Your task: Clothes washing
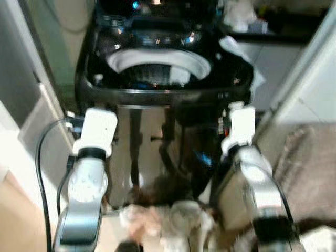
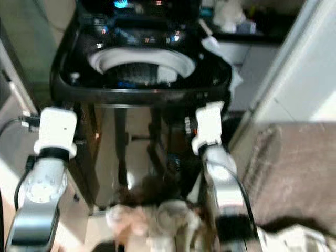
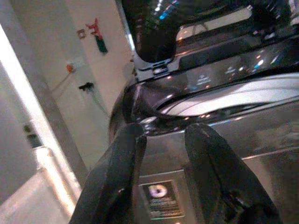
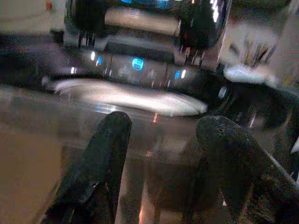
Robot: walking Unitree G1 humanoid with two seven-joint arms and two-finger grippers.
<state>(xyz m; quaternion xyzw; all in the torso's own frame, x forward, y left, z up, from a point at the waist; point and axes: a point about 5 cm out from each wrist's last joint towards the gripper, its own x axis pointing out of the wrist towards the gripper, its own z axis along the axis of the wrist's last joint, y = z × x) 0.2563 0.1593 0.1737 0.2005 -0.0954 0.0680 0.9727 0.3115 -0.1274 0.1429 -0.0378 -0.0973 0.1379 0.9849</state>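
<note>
A black top-loading washing machine [image 1: 157,93] stands straight ahead with its lid [image 1: 157,10] raised at the back. The white ring of its drum opening [image 1: 157,65] shows from above. Both arms reach toward its glossy front. In the left wrist view my left gripper [image 3: 163,135] is open with nothing between its fingers, just below the machine's top edge. My right gripper [image 4: 163,126] is also open and holds nothing, facing the lit control panel [image 4: 135,63]. A blurred heap of pale and brown clothes [image 1: 168,220] lies low between my two arms.
A white cloth [image 1: 236,50] hangs over the machine's right top corner. A dark counter with pale items [image 1: 241,16] runs behind on the right. Brown-grey fabric [image 1: 310,163] lies at the right. A pale panel [image 1: 31,121] and a black cable [image 1: 39,157] are close on the left.
</note>
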